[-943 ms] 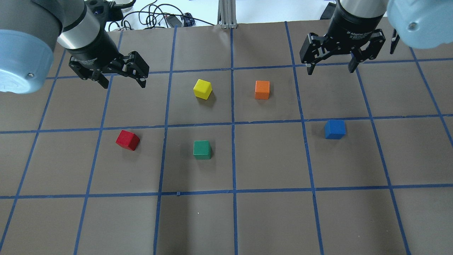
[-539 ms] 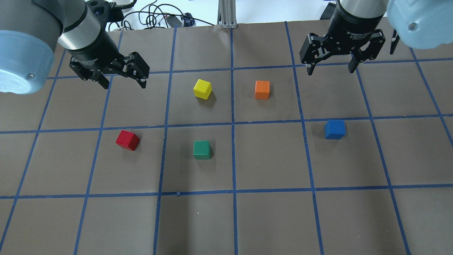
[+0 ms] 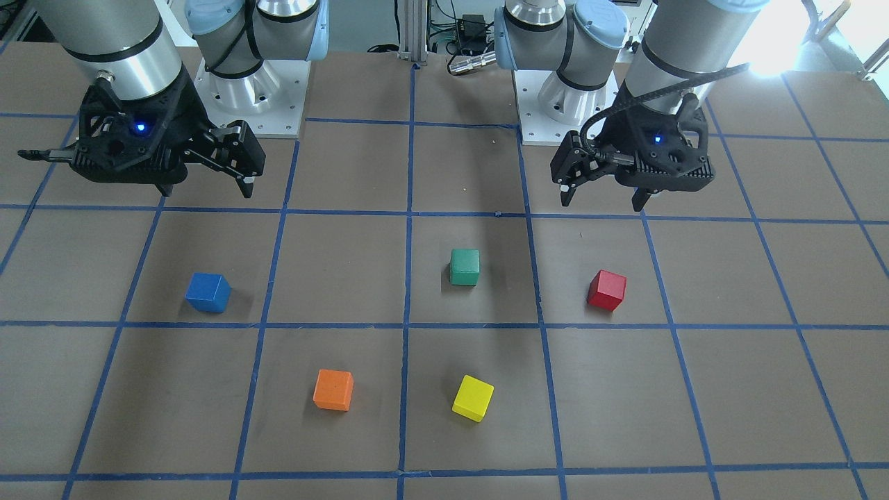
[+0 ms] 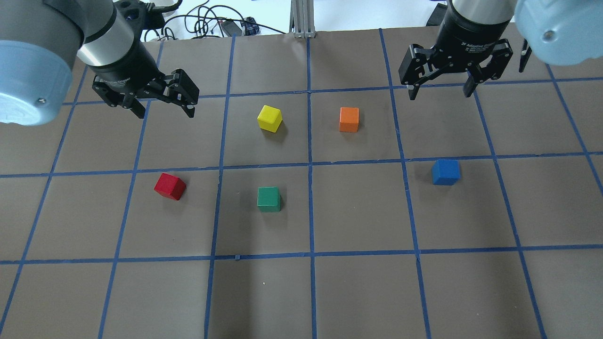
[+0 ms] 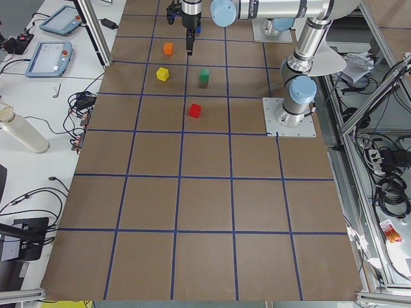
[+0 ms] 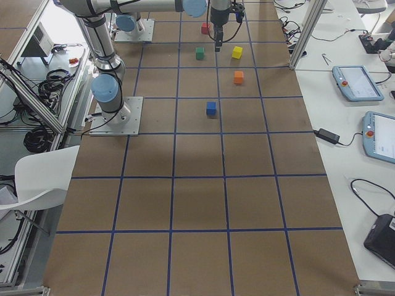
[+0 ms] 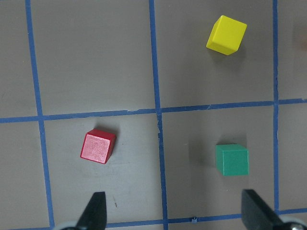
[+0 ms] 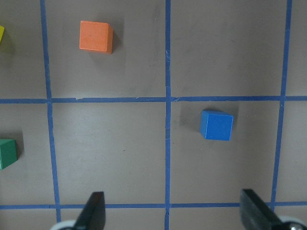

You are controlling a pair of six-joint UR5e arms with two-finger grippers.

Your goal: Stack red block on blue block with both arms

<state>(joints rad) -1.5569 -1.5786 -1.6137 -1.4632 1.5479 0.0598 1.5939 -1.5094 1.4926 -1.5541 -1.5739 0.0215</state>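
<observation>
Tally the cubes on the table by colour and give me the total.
red block: 1
blue block: 1
green cube: 1
yellow cube: 1
orange cube: 1
Total: 5

Red block [image 4: 169, 186], green block [image 4: 269, 198] well apart

a brown counter [image 4: 358, 292] (gridded with blue tape) carries, well apart, the red block [image 4: 169, 186], blue block [image 4: 445, 172], green cube [image 4: 269, 199], yellow cube [image 4: 270, 118] and orange cube [image 4: 349, 119].
</observation>
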